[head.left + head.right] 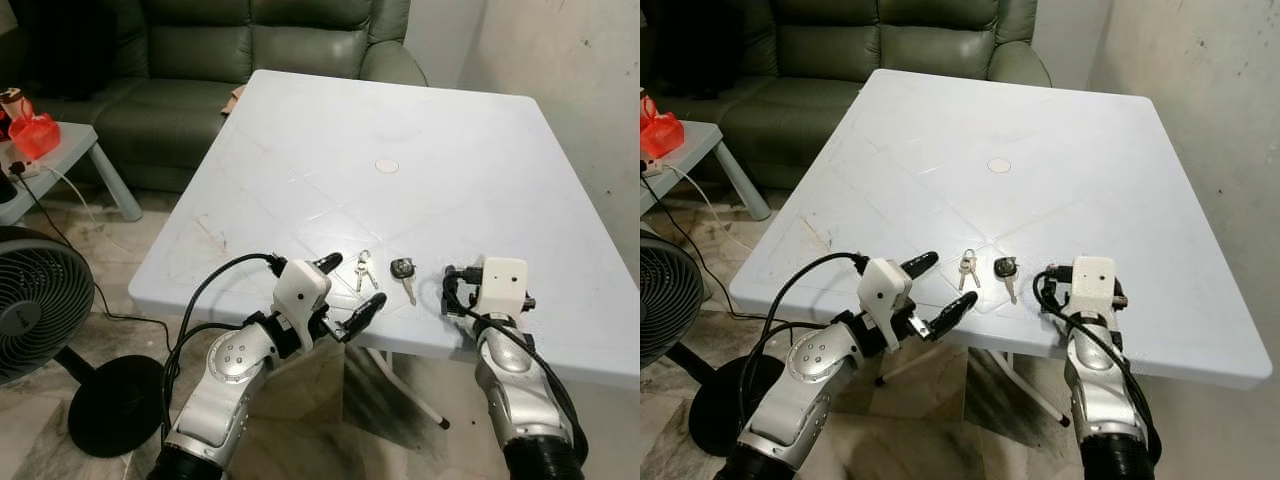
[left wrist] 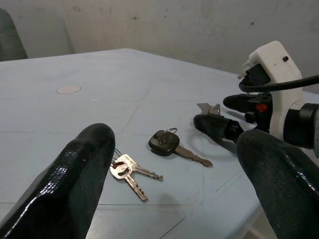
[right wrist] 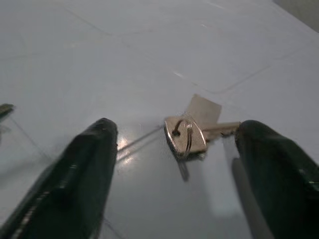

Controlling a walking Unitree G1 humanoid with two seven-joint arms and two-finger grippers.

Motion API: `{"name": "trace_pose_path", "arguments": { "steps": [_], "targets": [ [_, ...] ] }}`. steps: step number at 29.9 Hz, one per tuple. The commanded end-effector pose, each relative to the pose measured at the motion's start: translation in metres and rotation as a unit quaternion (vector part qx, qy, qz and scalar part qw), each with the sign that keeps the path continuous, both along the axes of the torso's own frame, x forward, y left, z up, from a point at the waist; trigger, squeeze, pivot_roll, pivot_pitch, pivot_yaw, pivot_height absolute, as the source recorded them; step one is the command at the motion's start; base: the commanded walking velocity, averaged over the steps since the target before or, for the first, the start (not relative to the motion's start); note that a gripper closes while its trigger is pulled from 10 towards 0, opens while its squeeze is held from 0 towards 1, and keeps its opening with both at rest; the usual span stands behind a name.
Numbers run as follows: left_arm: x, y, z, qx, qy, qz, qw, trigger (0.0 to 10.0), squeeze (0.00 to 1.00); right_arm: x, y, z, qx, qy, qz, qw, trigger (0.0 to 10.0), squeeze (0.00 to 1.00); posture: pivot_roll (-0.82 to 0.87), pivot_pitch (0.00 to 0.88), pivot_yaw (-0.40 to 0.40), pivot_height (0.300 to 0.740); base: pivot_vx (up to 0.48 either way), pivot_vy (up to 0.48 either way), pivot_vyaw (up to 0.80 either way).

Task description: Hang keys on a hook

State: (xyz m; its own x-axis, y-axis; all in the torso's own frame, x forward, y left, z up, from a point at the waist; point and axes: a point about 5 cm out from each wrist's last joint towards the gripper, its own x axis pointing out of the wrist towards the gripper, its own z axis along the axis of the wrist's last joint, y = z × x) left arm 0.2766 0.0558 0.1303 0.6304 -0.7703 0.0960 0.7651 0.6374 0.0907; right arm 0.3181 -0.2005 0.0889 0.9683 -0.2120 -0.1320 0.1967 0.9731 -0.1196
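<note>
Right wrist view, brass key [image 3: 187, 137] between open right end effector [image 3: 174, 174] fingers

Silver jointed arms, white wrist housings, black looping cables, glossy black fingers on left gripper [image 1: 345, 293] and right gripper [image 2: 227, 115]

The white plastic table [image 1: 480, 150] has faint moulded lines across its top and a small round cap [image 1: 386, 166] near the middle. Close to the near edge lie a pair of silver keys [image 1: 363, 270] on one ring and, just beside them, a black-headed key [image 1: 404, 272]. A third, brass-coloured key [image 3: 187, 137] with a ring and pale tag lies flat further right.
</note>
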Motion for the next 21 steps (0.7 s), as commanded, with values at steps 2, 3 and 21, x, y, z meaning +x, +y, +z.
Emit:
{"name": "trace_pose_path", "arguments": {
  "steps": [2,3,21],
  "targets": [
    [-0.001,-0.001,0.003,0.007,-0.009,-0.007,1.0,10.0,0.0,0.002,-0.004,0.0,0.002,-0.001,-0.007,1.0,0.0,0.0,-0.07,0.114,0.009,0.727,0.0,0.0,0.0],
    [-0.001,-0.001,0.004,0.007,-0.009,-0.005,1.0,10.0,0.0,0.002,-0.004,0.0,0.001,-0.003,-0.005,1.0,0.0,0.0,-0.06,0.117,0.009,0.727,0.0,0.0,0.0],
    [0.001,-0.001,0.004,0.01,-0.015,0.002,1.0,10.0,0.0,-0.005,-0.023,-0.009,0.012,-0.011,0.019,1.0,10.0,0.0,-0.07,0.119,0.009,0.727,0.0,0.0,0.0]
  ]
}}
